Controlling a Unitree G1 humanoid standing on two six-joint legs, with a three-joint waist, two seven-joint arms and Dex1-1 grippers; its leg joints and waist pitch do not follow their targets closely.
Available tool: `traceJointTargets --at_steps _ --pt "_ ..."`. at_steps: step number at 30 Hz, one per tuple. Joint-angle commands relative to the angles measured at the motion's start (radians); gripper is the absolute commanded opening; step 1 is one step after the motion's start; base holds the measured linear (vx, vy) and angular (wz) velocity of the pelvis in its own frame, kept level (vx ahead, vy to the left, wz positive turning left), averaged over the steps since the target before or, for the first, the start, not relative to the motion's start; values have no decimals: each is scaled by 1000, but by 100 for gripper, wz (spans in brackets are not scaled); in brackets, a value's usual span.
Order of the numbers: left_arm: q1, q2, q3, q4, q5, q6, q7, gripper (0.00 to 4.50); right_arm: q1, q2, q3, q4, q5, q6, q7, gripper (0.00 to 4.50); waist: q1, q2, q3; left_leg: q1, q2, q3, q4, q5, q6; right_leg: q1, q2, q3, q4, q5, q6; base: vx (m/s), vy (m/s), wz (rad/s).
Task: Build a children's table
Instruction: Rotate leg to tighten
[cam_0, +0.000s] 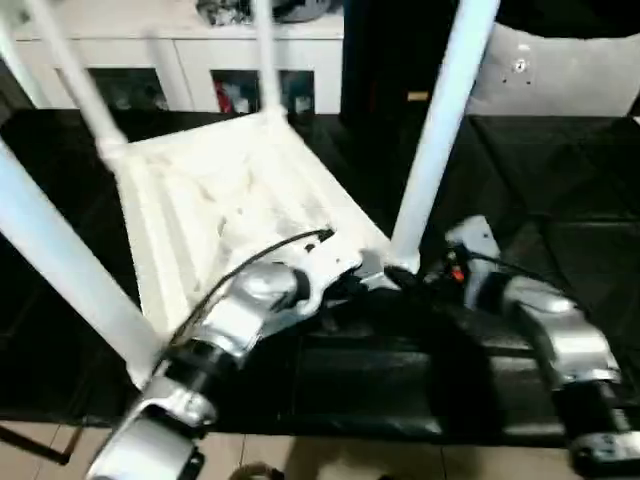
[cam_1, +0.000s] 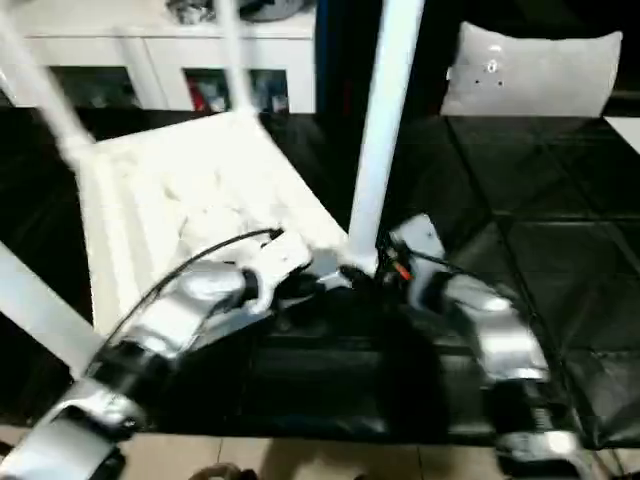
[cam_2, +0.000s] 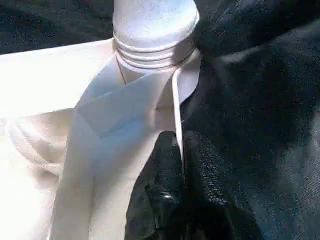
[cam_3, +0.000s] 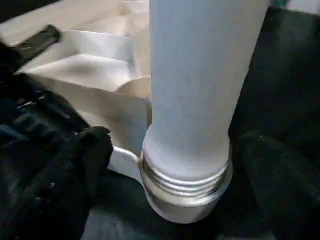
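The children's table lies upside down on a black mat, its ribbed underside facing up and its white legs pointing upward. The leg nearest me stands in the near right corner socket, and its threaded base shows at the socket. My left gripper is shut on the thin white rim of the table beside that socket. My right gripper is open, with one black finger on each side of the leg's base and a gap to the leg. Two legs rise at the far corners and another at the near left.
A white cabinet with dark glass compartments stands behind the table. A pale cushion lies at the back right. The black mat stretches to the right, and its front edge meets a tan floor close to me.
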Motion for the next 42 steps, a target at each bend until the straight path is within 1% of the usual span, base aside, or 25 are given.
traceJointTargets --at_steps 1,2,3,4,5,7,9,10,11,13,14,17,19,22,25,27,30,31,32,35,36,38,39,41,42 --pt "10 38 -42 9 8 -64 -87 0 -6 -32 -6 2 16 -51 52 448 4 -16 -64 13 66 -34 -67 -216 80 50 -86 55 -79 -335 -163 0 0 0" --pt "11 50 -47 8 4 -77 -112 0 -7 -43 -8 0 25 -48 73 448 6 -16 -64 15 67 -33 -67 -215 76 48 -84 55 -77 -324 -167 0 0 0" --pt "12 57 -50 5 -1 -81 -128 0 -8 -50 -8 -1 33 -42 89 448 6 -16 -64 14 67 -33 -67 -214 75 49 -85 56 -75 -315 -171 0 0 0" --pt "3 77 -62 12 4 -96 -161 0 -3 -73 1 -16 59 -37 164 448 8 -19 -65 17 68 -31 -66 -215 80 47 -83 56 -75 -301 -180 0 0 0" --pt "2 81 -64 13 4 -98 -166 0 -3 -77 2 -18 63 -37 176 448 10 -18 -66 16 68 -31 -64 -210 81 49 -84 56 -70 -290 -185 0 0 0" --pt "-18 106 -77 33 11 -134 -211 0 -4 -101 7 -25 102 -26 272 448 17 -18 -68 13 68 -30 -62 -191 97 51 -85 54 -67 -270 -193 0 0 0" --pt "-28 114 -82 46 17 -153 -225 0 -11 -107 12 -20 108 -19 302 448 22 -18 -69 12 69 -30 -60 -176 101 50 -86 54 -65 -262 -193 0 0 0" --pt "-33 117 -87 51 21 -163 -233 0 -14 -110 18 -17 108 -19 319 432 24 -19 -71 12 70 -30 -59 -169 101 50 -86 54 -63 -255 -196 0 0 0" --pt "-38 121 -93 58 21 -175 -246 0 -18 -114 25 -12 109 -21 334 432 25 -19 -71 11 69 -30 -59 -164 103 50 -85 54 -63 -251 -197 0 0 0" --pt "-40 129 -105 57 14 -194 -287 0 -23 -120 35 -2 118 -18 361 410 33 -21 -72 12 70 -30 -57 -150 105 49 -86 54 -60 -244 -199 0 0 0" --pt "-36 136 -118 44 7 -209 -324 0 -30 -122 42 8 121 -22 375 410 35 -23 -72 11 70 -29 -57 -148 105 49 -87 54 -60 -248 -199 0 0 0" --pt "-34 139 -126 33 5 -215 -344 0 -37 -120 46 21 117 -34 385 377 39 -20 -73 15 71 -28 -56 -145 100 46 -87 55 -59 -249 -203 0 0 0" --pt "-34 140 -137 28 7 -227 -363 0 -44 -118 56 35 113 -41 411 372 44 -21 -73 15 73 -28 -57 -147 95 45 -87 55 -58 -248 -207 0 0 0" --pt "-35 139 -140 32 8 -235 -368 0 -44 -116 66 33 107 -41 428 338 49 -22 -73 14 72 -28 -56 -151 95 46 -88 55 -56 -251 -204 0 0 0" --pt "-37 137 -142 37 10 -244 -377 0 -41 -117 86 33 103 -49 444 315 53 -22 -72 15 73 -28 -57 -160 90 45 -89 55 -59 -270 -197 0 0 0" --pt "-37 136 -142 35 10 -244 -379 0 -41 -116 89 32 103 -45 448 304 54 -23 -73 15 72 -29 -57 -158 87 46 -89 56 -58 -276 -192 0 0 0" --pt "-35 136 -146 29 15 -246 -385 0 -46 -105 92 44 101 -52 451 274 54 -24 -73 14 72 -29 -57 -155 86 46 -89 55 -59 -284 -186 0 0 0" --pt "-36 135 -146 30 16 -247 -385 0 -47 -104 93 46 101 -53 454 274 54 -24 -74 13 71 -29 -56 -151 87 46 -89 55 -58 -276 -188 0 0 0" --pt "-36 134 -146 31 16 -247 -384 0 -46 -103 94 45 102 -51 458 262 54 -26 -74 13 71 -29 -56 -146 89 47 -89 55 -57 -272 -190 0 0 0" --pt "-38 132 -146 38 20 -243 -373 0 -40 -102 100 36 115 -36 468 235 55 -25 -75 13 71 -29 -54 -137 93 46 -88 55 -55 -258 -192 0 0 0" --pt "-39 132 -146 42 22 -243 -370 0 -36 -103 104 30 119 -30 471 235 55 -25 -75 13 71 -29 -54 -133 95 46 -88 55 -54 -252 -195 0 0 0" --pt "-38 133 -146 46 26 -241 -364 0 -25 -101 107 15 127 -18 477 212 56 -23 -75 13 71 -29 -54 -135 97 46 -87 55 -54 -248 -198 0 0 0" --pt "-38 132 -145 49 31 -234 -355 0 -18 -99 107 5 133 -9 477 212 56 -23 -75 13 72 -29 -54 -138 96 46 -87 55 -54 -251 -197 0 0 0" --pt "-39 123 -132 54 31 -206 -327 0 -2 -89 102 -16 145 22 458 200 58 -22 -74 15 72 -29 -55 -145 95 45 -87 55 -57 -262 -194 0 0 0" --pt "-40 104 -111 53 15 -160 -300 0 8 -72 98 -30 150 49 422 197 57 -23 -73 15 72 -29 -56 -151 91 46 -88 55 -58 -273 -194 0 0 0"
